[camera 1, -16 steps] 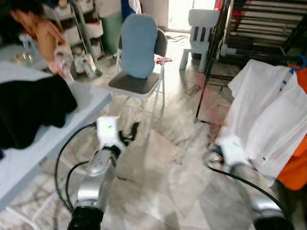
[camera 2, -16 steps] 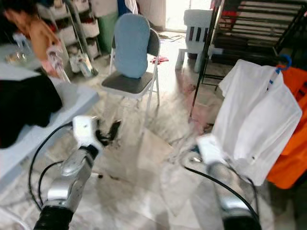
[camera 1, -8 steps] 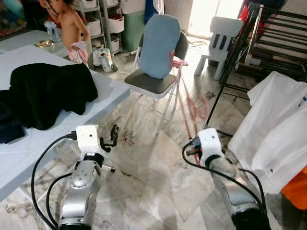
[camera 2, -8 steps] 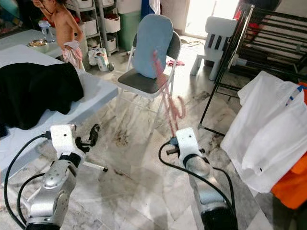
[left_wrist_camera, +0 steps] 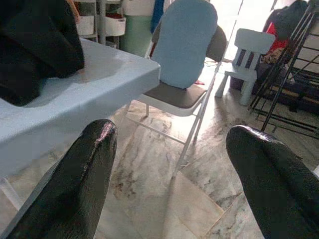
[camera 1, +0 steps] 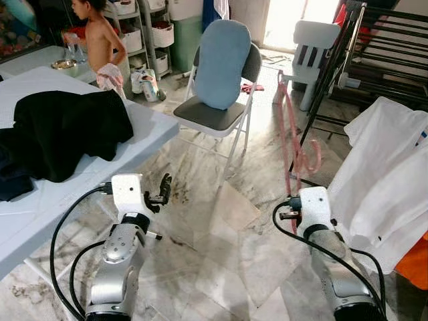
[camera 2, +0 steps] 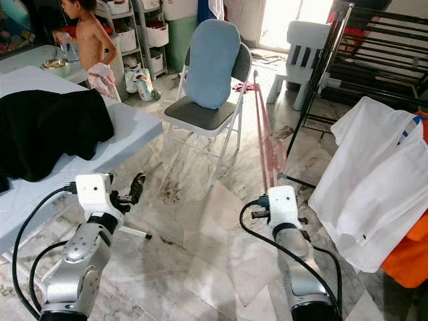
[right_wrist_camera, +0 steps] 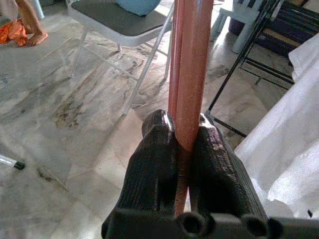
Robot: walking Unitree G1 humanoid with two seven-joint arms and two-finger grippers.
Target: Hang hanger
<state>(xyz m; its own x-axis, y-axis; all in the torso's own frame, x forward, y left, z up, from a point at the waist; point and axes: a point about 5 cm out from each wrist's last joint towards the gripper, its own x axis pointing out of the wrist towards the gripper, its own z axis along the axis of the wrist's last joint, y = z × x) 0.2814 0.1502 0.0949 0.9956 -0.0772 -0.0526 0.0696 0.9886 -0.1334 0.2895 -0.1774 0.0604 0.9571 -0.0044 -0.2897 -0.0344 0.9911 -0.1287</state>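
A pink hanger [camera 1: 289,127] stands upright from my right gripper [camera 1: 291,215], which is shut on its lower part; its curled hook [camera 1: 309,160] hangs beside the shaft. The right wrist view shows the pink hanger [right_wrist_camera: 187,69] pinched between the black fingers [right_wrist_camera: 157,159]. It is held low over the marble floor, just left of the black drying rack [camera 1: 334,60]. A white shirt [camera 1: 381,174] hangs on the rack's right side. My left gripper [camera 1: 163,187] is open and holds nothing, near the corner of the white table [camera 1: 144,130]; its fingers [left_wrist_camera: 89,169] are spread wide.
A folding chair with a blue cushion [camera 1: 224,67] stands ahead in the middle. A black garment [camera 1: 67,127] lies on the table. A person [camera 1: 100,40] stands at the back left by shelves. A white child's chair [camera 1: 311,40] and an orange garment [camera 1: 416,261] are on the right.
The head view swung and steadied since a second ago. Over the last half second my right gripper carried the hanger a little right, toward the rack, and the hanger now stands more upright.
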